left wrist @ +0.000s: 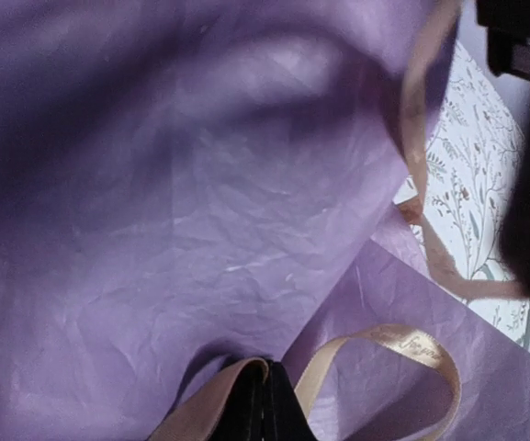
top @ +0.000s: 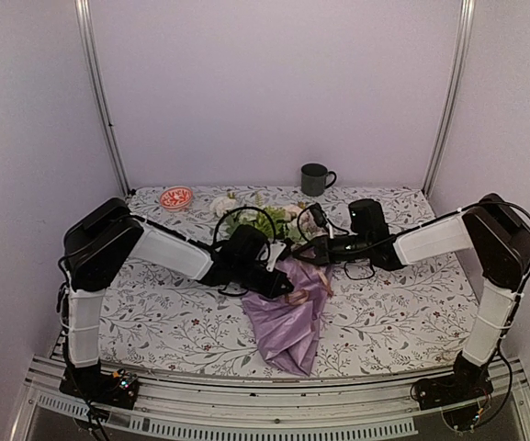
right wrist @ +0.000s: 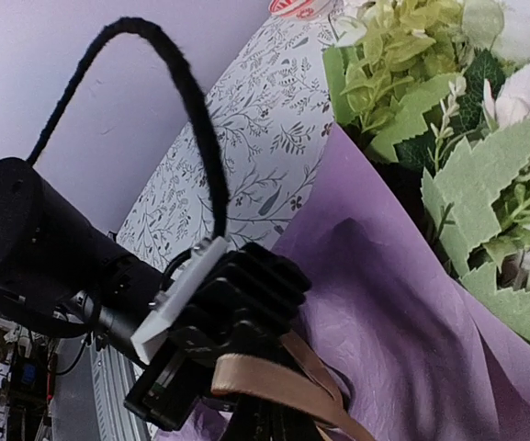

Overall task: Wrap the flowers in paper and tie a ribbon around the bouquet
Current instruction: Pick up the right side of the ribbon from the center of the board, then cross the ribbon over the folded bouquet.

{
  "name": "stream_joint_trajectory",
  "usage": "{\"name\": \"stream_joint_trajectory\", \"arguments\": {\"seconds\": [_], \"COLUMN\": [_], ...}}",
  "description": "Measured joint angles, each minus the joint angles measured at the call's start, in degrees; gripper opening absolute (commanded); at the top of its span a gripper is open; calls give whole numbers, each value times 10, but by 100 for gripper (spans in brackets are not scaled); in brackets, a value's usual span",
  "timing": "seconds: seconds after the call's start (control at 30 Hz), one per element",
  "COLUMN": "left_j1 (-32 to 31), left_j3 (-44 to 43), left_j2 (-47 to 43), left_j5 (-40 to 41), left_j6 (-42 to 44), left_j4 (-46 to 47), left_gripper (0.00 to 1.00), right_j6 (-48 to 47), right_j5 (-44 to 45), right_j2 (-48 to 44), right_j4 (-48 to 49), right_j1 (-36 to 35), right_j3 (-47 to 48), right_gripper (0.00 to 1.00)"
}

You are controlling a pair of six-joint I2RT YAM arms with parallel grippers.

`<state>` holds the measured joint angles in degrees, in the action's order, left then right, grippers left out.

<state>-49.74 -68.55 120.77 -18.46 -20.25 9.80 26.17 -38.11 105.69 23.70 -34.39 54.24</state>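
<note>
The bouquet lies mid-table: pink, white and green flowers (top: 257,217) at the far end, the lilac paper (top: 292,331) wrapped round them as a cone pointing toward me. The beige ribbon (top: 298,296) crosses the cone's middle. My left gripper (top: 281,281) sits on the cone's left side, my right gripper (top: 318,252) just behind it. In the left wrist view the left gripper (left wrist: 266,369) is shut with the ribbon (left wrist: 411,342) coming out at its tip and looping over the paper (left wrist: 182,211). In the right wrist view the right gripper (right wrist: 278,424) is shut with the ribbon (right wrist: 278,381) across its tip, beside the flowers (right wrist: 448,119).
A dark green mug (top: 316,179) stands at the back. A red-and-white bowl (top: 176,197) sits at the back left. The floral-printed cloth (top: 402,303) covers the table. Black cables (top: 360,269) hang by the right wrist. The left arm's wrist (right wrist: 228,294) is close before the right camera.
</note>
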Motion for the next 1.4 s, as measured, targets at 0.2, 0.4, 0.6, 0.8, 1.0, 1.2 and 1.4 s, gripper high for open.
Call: {"name": "stream_joint_trajectory", "arguments": {"seconds": [0.2, 0.4, 0.6, 0.8, 1.0, 1.2, 1.4], "left_j1": [-21, -38, -38, -37, -35, -31, -18], "left_j3": [44, 38, 31, 18, 41, 45, 39], "left_j2": [-39, -60, -60, -57, -57, -57, -53], "left_j5": [-6, -21, -24, -3, -23, -37, -33], "left_j6": [21, 75, 122, 141, 129, 118, 85], "left_j4": [45, 45, 23, 14, 75, 100, 102], "left_gripper": [0, 0, 0, 0, 0, 0, 0], "right_j6": [2, -30, -44, -34, -24, -12, 9], "right_j5": [-16, -41, -82, -149, -178, -203, -203], "right_j2": [55, 111, 123, 129, 111, 110, 88], "right_j4": [-12, -73, -90, -97, -95, -79, -47], "right_j1": [0, 0, 5, 18, 23, 23, 31], "right_j3": [28, 99, 112, 114, 97, 88, 69], "right_gripper": [3, 7, 28, 36, 41, 53, 53]}}
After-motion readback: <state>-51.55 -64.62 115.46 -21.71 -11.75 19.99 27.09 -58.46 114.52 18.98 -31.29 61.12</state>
